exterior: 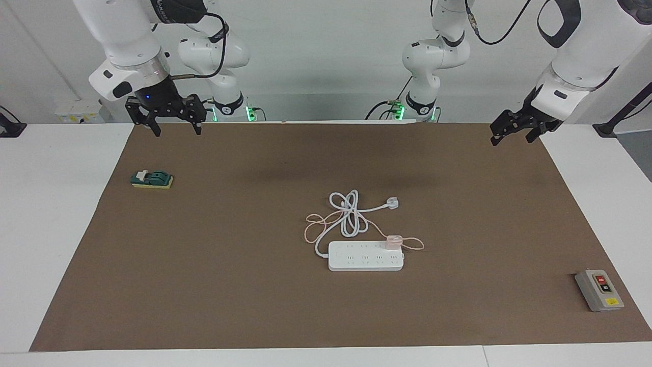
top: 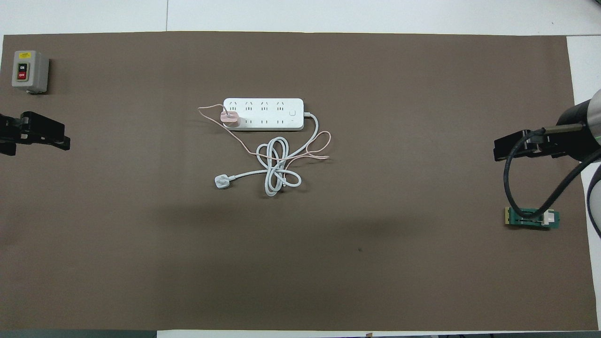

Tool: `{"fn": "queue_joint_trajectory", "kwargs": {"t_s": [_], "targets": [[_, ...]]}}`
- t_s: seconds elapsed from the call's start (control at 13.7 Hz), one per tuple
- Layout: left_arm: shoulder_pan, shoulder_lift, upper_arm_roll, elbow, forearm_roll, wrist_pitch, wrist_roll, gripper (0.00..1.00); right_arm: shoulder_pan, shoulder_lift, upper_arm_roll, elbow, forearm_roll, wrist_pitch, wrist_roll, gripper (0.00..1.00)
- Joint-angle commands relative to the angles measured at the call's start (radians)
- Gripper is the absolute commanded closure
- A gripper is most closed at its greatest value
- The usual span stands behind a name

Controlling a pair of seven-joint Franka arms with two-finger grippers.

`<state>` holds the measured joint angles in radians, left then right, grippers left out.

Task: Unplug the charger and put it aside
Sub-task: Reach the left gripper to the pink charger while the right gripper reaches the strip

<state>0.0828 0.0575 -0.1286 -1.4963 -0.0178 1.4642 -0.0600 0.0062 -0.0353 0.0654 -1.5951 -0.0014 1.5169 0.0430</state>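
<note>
**Charger still plugged in, both arms waiting at the sides**

The worktop (exterior: 61,229) carries a brown mat (exterior: 204,285), and nearly all of that mat is bare: wide room lies on every side of the strip (exterior: 365,256), toward either arm's end and toward the edge farthest from the robots. The strip sits mid-mat with its own white cord (exterior: 349,216) coiled just beside it on the robots' side. The charger (exterior: 394,241) stands in a socket at the strip's end toward the left arm, its thin pink cable (exterior: 317,228) looping through the white coil.

The left pincer (exterior: 515,133) hangs near the middle of the mat's edge at its own end, fingers apart; the right pincer (exterior: 175,126) likewise, fingers apart.

My judgement: the left arm is the closer one. Come straight down on the pink cube, grip its sides, pull straight up (the light strip may lift with it, so the right arm could pin it). Mind the tangled cable when carrying it aside.
</note>
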Motion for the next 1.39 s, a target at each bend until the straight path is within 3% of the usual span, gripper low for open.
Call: {"fn": "queue_joint_trajectory", "kwargs": {"t_s": [0.0,0.66,0.8,0.95,1.1,1.31], "targets": [[-0.018,-0.008,0.009,-0.013,0.019,0.021,-0.009,0.00,-0.011,-0.026,0.008,-0.029,0.021,0.011,-0.003,0.00],[-0.015,-0.028,0.009,-0.038,0.019,0.047,-0.021,0.00,-0.023,-0.024,0.007,-0.029,0.021,0.008,-0.002,0.00],[-0.005,-0.041,0.007,-0.080,0.004,0.114,-0.071,0.00,-0.032,-0.026,0.004,-0.028,0.021,-0.003,-0.008,0.00],[-0.018,-0.018,0.009,-0.082,-0.016,0.128,-0.299,0.00,-0.032,-0.026,0.004,-0.029,0.021,-0.011,-0.002,0.00],[-0.076,0.054,0.009,-0.052,-0.016,0.128,-0.506,0.00,-0.025,-0.026,0.004,-0.034,0.023,0.000,0.014,0.00],[-0.161,0.215,0.010,0.065,-0.024,0.156,-0.956,0.00,0.041,-0.003,0.011,-0.075,0.088,0.078,0.299,0.00]]}}
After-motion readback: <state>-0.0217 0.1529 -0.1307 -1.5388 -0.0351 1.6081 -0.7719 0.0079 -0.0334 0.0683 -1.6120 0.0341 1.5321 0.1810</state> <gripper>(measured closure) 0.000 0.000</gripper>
